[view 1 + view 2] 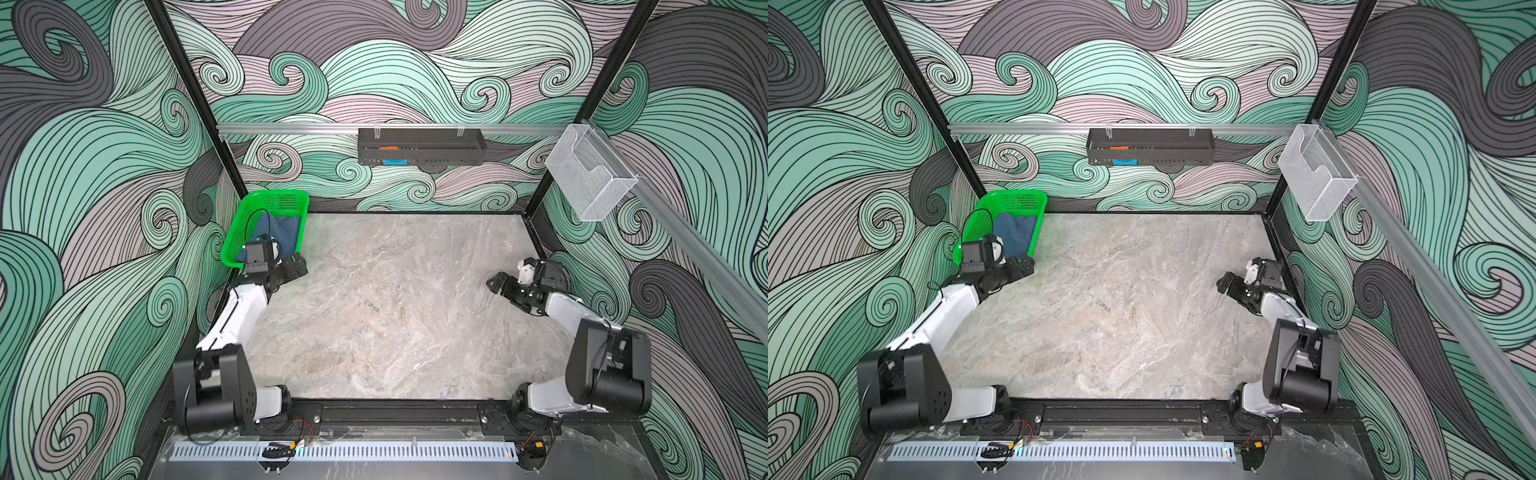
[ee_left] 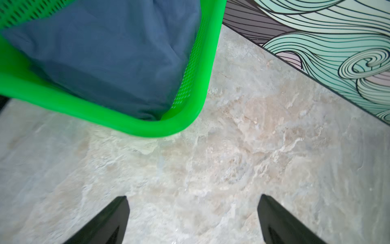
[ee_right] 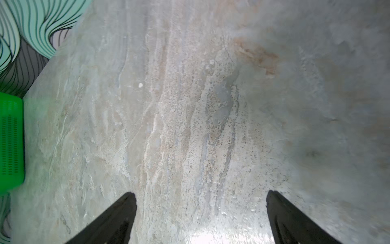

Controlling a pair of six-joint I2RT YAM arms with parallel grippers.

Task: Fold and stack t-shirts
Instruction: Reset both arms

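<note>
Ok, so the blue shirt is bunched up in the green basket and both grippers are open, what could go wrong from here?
The t-shirt lies crumpled in the green basket, so a pinch may catch several layers and lift it tangled. The open left gripper sits close to the rim and might clip it or drag the basket. The right gripper, across the table, is likely too far to steady it.

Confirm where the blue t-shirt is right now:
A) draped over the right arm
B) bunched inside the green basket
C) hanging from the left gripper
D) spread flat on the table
B: the t-shirt lies crumpled inside the green basket, while the left gripper and right gripper are both open and empty above the bare tabletop.
</note>
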